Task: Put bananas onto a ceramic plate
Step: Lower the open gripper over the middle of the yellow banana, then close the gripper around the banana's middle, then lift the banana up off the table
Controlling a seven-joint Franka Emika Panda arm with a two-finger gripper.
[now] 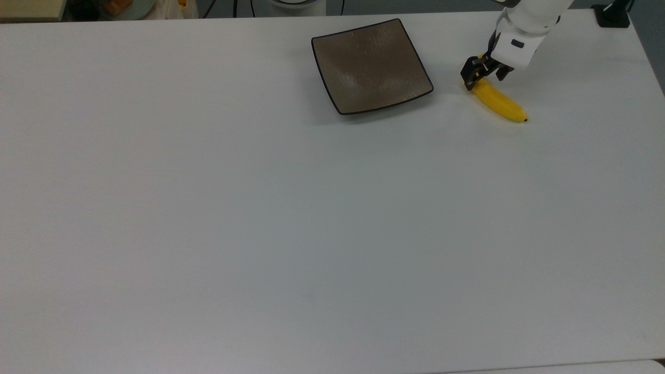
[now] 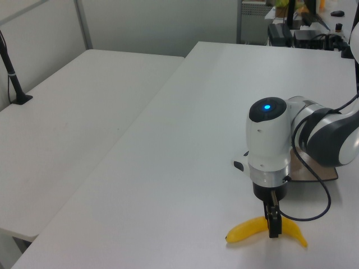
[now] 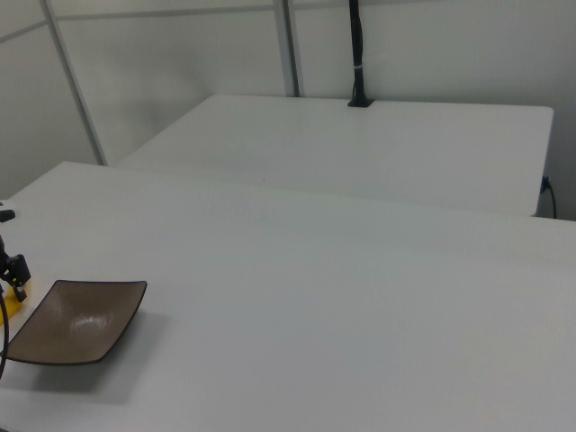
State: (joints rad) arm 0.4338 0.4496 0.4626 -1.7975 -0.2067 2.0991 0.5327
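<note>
The yellow banana (image 1: 501,104) lies on the white table, to the top view's right of the square brown plate (image 1: 371,65), which holds nothing. My gripper (image 1: 486,77) is down over the banana's stem end, open, with one finger on each side of it. In the left view the gripper (image 2: 273,227) stands upright on the middle of the banana (image 2: 247,231), with the plate (image 2: 322,172) behind the arm. The right view shows the plate (image 3: 76,319) at lower left, with the gripper (image 3: 13,274) and a bit of banana (image 3: 14,292) at its edge.
The white table (image 1: 260,208) stretches wide to the top view's left and bottom. A black post base (image 1: 613,15) sits at its far right corner. A second white table (image 2: 67,129) stands beside it in the left view.
</note>
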